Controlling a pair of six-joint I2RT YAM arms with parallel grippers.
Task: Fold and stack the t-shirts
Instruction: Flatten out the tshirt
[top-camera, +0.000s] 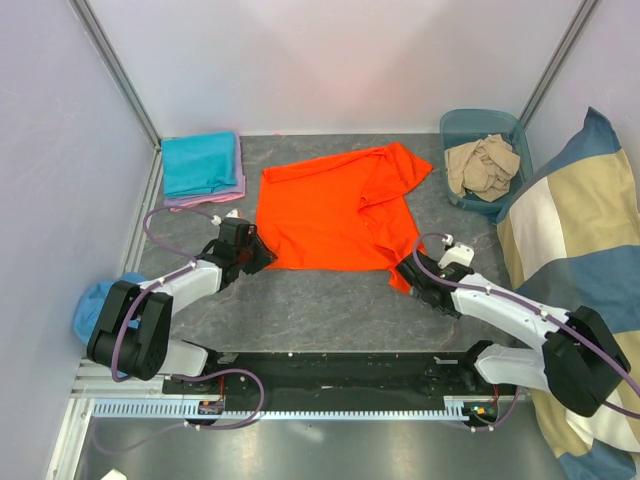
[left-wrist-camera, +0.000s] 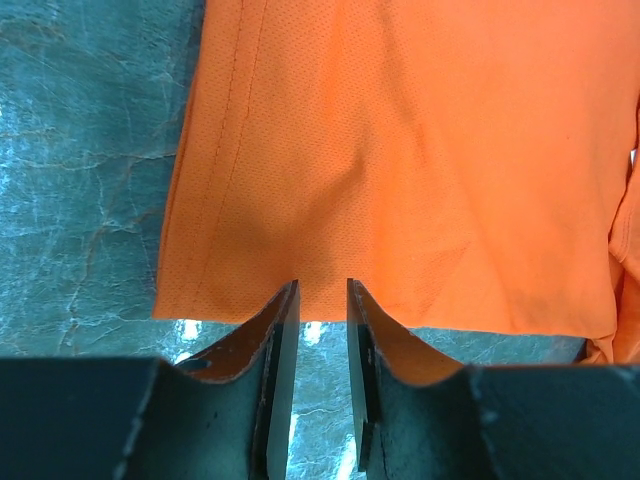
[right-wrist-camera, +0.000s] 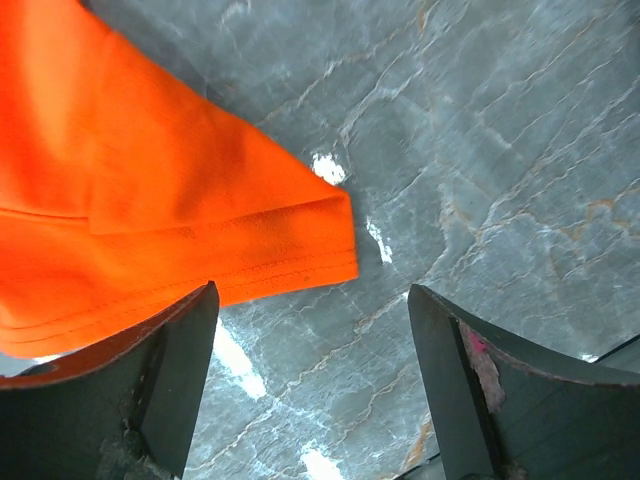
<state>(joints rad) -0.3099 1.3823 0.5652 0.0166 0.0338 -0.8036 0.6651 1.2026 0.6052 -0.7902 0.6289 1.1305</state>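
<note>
A bright orange t-shirt (top-camera: 335, 210) lies spread and partly rumpled in the middle of the table, its right side folded over. My left gripper (top-camera: 264, 256) sits low at the shirt's near left corner. In the left wrist view its jaws (left-wrist-camera: 322, 285) stand a narrow gap apart at the hem of the orange cloth (left-wrist-camera: 400, 150), with bare table showing between them. My right gripper (top-camera: 403, 272) is at the shirt's near right corner. It (right-wrist-camera: 311, 287) is wide open over bare table, and an orange hem corner (right-wrist-camera: 150, 220) lies just beyond its left finger (right-wrist-camera: 185, 370).
A folded teal t-shirt (top-camera: 200, 163) rests on a pink-lilac one (top-camera: 205, 200) at the back left. A beige t-shirt (top-camera: 482, 165) is bunched in a teal bin (top-camera: 485, 115) at the back right. A big blue-and-beige cushion (top-camera: 580, 230) fills the right side. A blue cloth lump (top-camera: 92, 305) sits beside the left arm.
</note>
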